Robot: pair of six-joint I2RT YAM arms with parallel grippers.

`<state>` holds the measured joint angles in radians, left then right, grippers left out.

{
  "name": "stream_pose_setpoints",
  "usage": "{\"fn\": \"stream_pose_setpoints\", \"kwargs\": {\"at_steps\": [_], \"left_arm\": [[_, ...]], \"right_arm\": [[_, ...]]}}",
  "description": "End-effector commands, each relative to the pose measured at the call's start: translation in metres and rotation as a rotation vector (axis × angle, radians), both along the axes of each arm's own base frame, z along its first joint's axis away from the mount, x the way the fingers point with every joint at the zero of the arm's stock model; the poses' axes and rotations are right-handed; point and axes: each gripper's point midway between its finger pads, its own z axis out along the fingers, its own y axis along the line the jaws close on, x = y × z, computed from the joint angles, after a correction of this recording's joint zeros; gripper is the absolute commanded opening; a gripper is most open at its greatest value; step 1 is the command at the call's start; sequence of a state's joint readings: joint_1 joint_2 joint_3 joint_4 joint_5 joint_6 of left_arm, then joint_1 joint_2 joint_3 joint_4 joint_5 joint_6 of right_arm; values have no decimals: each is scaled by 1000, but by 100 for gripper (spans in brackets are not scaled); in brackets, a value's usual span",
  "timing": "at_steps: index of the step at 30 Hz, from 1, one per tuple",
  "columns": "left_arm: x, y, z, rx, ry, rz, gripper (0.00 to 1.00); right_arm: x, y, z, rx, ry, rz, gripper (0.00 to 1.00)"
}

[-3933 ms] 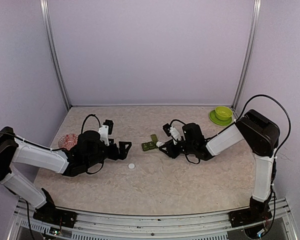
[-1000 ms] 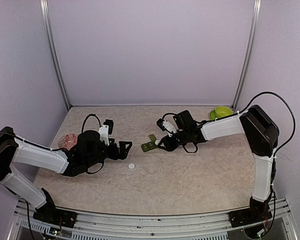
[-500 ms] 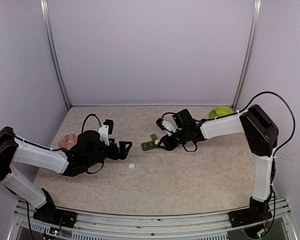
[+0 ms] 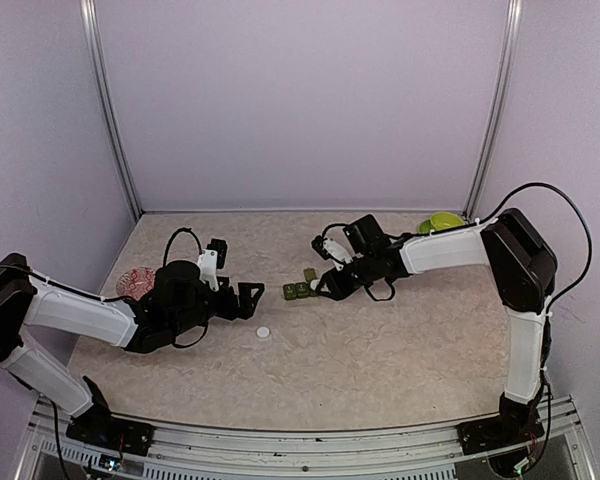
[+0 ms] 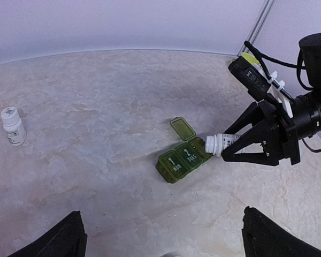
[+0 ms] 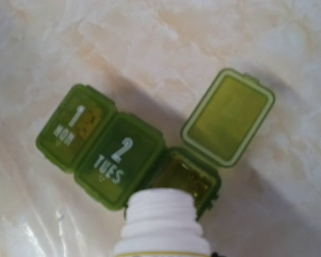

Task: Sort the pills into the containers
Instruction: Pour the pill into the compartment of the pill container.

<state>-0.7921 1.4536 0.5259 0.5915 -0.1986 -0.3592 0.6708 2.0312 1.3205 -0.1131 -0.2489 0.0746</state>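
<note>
The containers (image 6: pixel 117 155) are a dark green strip of three joined compartments lying mid-table (image 4: pixel 300 289). Lids "1 MON" and "2 TUES" are down; the third lid (image 6: pixel 228 116) is flipped open. My right gripper (image 5: pixel 230 145) is shut on a white pill bottle (image 6: pixel 163 225), tipped sideways with its uncapped neck at the open compartment's rim (image 5: pixel 214 144). No pills show clearly; a yellowish shape shows under lid 1. My left gripper (image 5: pixel 163 235) is wide open and holds nothing, low over the table to the left of the strip (image 4: pixel 252 298).
A white cap (image 4: pixel 264 331) lies on the table just in front of the left gripper. A second white pill bottle (image 5: pixel 13 126) stands upright farther back. A pink dish (image 4: pixel 135 281) sits at the left edge, and a lime-green bowl on its saucer (image 4: pixel 442 225) at the back right.
The right arm has turned the bottle a little, keeping its neck at the open compartment. The left arm has not moved.
</note>
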Motion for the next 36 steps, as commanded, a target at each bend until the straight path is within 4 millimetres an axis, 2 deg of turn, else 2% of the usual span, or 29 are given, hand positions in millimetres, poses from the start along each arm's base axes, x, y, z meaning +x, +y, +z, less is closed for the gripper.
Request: {"fn": "stream_pose_setpoints", "kwargs": {"at_steps": [1, 22, 36], "left_arm": [[1, 2, 4, -17, -12, 4, 99], [2, 2, 3, -13, -12, 9, 99], [1, 2, 3, -12, -12, 7, 99]], "right_arm": [[6, -1, 5, -7, 4, -5, 25], [2, -3, -1, -4, -10, 8, 25], [-2, 0, 11, 74, -70, 25, 24]]}}
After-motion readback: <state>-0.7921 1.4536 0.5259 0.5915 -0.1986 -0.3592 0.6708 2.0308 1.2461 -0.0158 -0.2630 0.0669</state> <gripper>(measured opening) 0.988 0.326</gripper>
